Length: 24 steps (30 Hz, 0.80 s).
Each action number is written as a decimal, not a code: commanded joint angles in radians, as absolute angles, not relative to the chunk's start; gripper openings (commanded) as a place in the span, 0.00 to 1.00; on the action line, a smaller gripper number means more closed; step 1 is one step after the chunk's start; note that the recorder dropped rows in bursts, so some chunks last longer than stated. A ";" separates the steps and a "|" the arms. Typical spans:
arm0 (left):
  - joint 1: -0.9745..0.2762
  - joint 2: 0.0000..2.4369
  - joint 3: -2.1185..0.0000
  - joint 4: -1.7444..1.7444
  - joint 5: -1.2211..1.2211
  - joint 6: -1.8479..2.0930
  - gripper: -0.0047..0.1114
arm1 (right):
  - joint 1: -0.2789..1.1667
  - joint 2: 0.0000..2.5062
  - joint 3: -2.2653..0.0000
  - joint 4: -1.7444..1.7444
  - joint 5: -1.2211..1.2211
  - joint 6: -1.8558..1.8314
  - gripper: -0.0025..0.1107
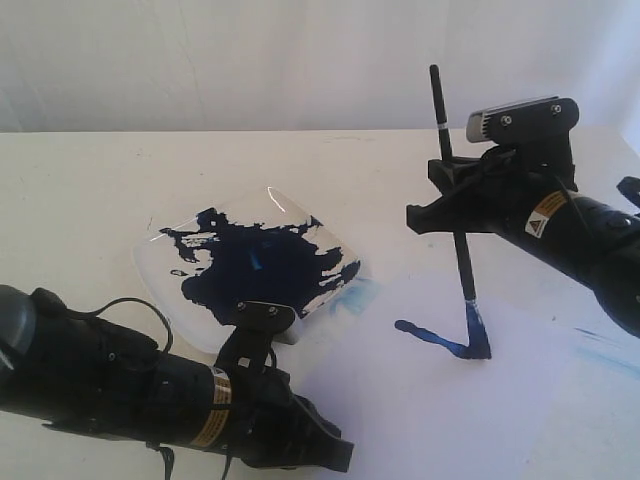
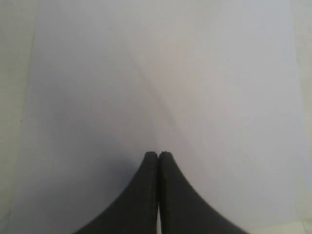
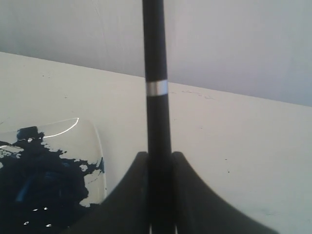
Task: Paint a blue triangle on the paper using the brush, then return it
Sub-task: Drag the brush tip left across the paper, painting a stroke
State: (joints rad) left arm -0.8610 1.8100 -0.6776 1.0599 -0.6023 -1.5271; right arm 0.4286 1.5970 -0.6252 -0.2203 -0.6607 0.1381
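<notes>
Right end effector pinched the brush, near upright, bristles touching the paper at the blue triangle, one stroke showing. Left end effector pressed together, empty, above bare paper.

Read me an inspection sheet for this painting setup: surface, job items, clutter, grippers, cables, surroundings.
Surface: cream table, looks level.
Job's things: paper lies flat; brush stands nearly upright with its tip on the paper; blue triangle unfinished, only one stroke.
Clutter: clear dish holding dark paint, left of the paper in the exterior view; faint blue smear far right.
Grippers: left gripper shut, empty, over the paper; right gripper shut on the brush.
Cables: black cable loops over the left arm.
Surroundings: plain white wall; nothing else seen.
</notes>
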 commanded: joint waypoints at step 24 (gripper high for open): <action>-0.861 1.815 -0.659 1.080 -0.529 -1.522 0.04 | 0.429 1.454 -0.627 -0.206 -0.606 0.104 0.02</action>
State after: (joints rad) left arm -0.8610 1.8100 -0.6776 1.0599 -0.6023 -1.5271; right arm 0.4286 1.4769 -0.6252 -0.2102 -0.5993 0.1099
